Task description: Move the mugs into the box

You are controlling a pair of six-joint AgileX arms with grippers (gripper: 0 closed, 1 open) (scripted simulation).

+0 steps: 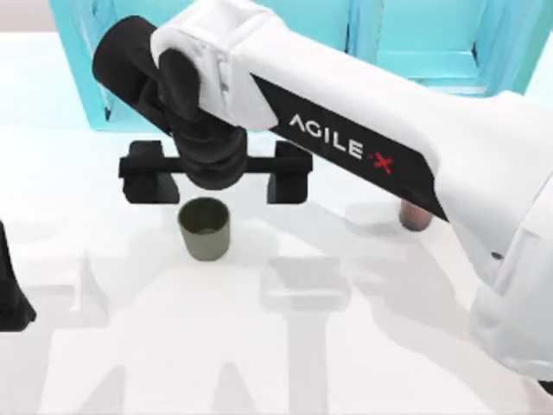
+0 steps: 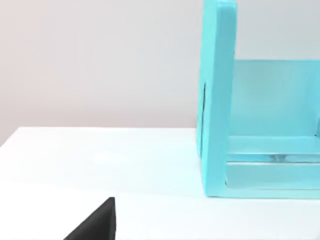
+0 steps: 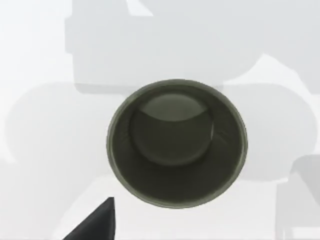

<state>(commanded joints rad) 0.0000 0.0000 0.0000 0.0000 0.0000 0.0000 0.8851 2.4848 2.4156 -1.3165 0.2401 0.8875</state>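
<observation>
The white counter (image 1: pixel 130 363) carries a turquoise shelf unit (image 1: pixel 415 39) along its far side. The right arm (image 1: pixel 363 138) reaches across from the right, its right hand (image 1: pixel 214 183) released, fingers spread wide, hovering just above the upright olive-grey mug (image 1: pixel 205 228). The copper-brown mug (image 1: pixel 415 214) stands well apart, rightward, partly under the arm. The left hand (image 1: pixel 10 290) sits at the left edge; its grip I cannot tell.
</observation>
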